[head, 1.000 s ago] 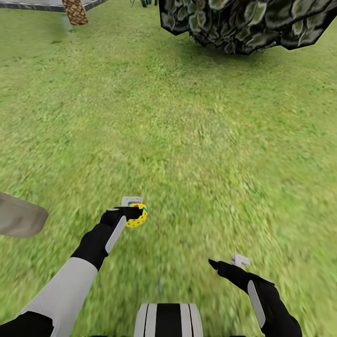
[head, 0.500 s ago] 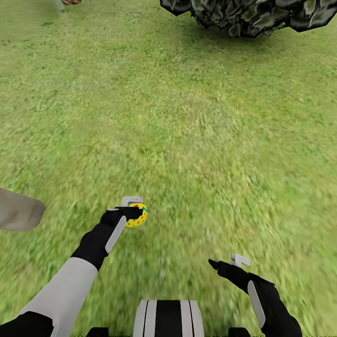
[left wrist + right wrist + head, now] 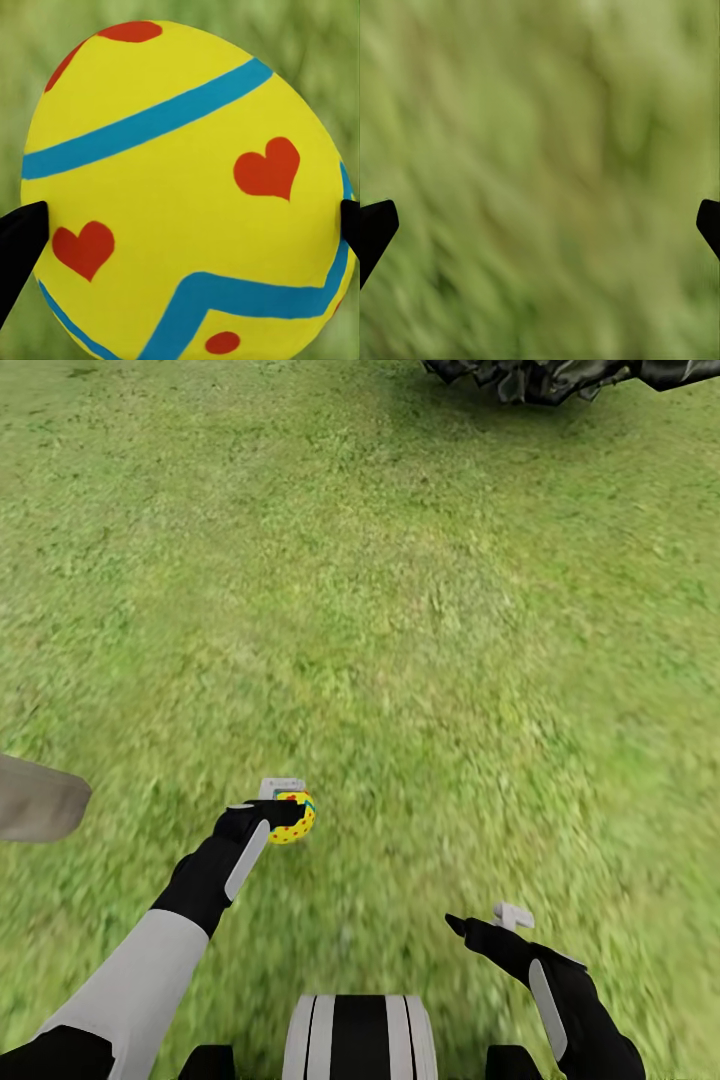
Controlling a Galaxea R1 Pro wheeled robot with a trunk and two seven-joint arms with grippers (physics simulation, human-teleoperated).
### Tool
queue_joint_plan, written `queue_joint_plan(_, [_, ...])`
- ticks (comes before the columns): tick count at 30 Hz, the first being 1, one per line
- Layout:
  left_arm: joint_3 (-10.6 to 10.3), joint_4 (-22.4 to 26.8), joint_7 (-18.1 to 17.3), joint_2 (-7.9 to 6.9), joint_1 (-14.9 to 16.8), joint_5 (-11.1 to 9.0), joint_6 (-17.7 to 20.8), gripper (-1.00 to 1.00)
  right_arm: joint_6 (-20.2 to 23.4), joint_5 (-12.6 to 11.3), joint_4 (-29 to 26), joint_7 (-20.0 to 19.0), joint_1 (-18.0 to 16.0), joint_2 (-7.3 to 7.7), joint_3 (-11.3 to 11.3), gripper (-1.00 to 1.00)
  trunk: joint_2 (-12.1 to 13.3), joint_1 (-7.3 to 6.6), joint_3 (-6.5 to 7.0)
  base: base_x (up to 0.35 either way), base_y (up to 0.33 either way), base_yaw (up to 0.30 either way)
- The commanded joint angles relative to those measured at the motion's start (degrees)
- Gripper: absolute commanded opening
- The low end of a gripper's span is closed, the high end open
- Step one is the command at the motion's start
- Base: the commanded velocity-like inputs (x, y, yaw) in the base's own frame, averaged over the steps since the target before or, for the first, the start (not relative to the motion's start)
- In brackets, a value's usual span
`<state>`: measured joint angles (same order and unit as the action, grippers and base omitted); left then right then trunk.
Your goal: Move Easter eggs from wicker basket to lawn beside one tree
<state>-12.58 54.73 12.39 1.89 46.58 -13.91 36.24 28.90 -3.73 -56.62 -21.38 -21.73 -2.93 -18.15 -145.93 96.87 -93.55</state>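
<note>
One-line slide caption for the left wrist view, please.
Left gripper clamps a yellow Easter egg with blue bands and red hearts above blurred lawn.

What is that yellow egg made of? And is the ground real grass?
The egg looks like smooth painted plastic or wood: flat yellow with crisp blue stripes and red hearts, though the pictures can't settle which. The lawn looks like mottled green grass, but it is a flat rendered texture.
</note>
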Motion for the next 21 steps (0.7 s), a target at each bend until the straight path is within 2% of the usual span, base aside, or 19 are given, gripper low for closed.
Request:
queue_joint_plan(1, [-0.1,-0.6,0.5,-0.04,0.0,-0.8,0.1,-1.00,0.5,-0.4,-0.1,-0.1,0.0,-0.06,-0.2,1.00,0.0,0.01,-0.04,0.000,0.000,0.000])
queue_joint_plan(5, [-0.1,-0.6,0.5,-0.04,0.0,-0.8,0.1,-1.00,0.5,-0.4,-0.1,-0.1,0.0,-0.06,-0.2,1.00,-0.1,0.11,-0.92,0.000,0.000,0.000])
queue_joint_plan(13, [-0.1,-0.6,0.5,-0.04,0.0,-0.8,0.1,-1.00,0.5,-0.4,-0.1,-0.1,0.0,-0.06,-0.3,1.00,-0.1,0.11,-0.92,0.000,0.000,0.000])
queue_joint_plan(14, [-0.1,-0.5,0.5,-0.04,0.0,-0.8,0.1,1.00,0.5,-0.4,-0.1,-0.1,0.0,-0.06,-0.3,1.00,-0.1,0.11,-0.92,0.000,0.000,0.000])
queue_joint_plan(21, [-0.1,-0.5,0.7,-0.06,0.0,-0.8,0.1,1.00,0.5,-0.4,-0.1,-0.1,0.0,-0.06,-0.3,1.00,-0.1,0.11,-0.92,0.000,0.000,0.000])
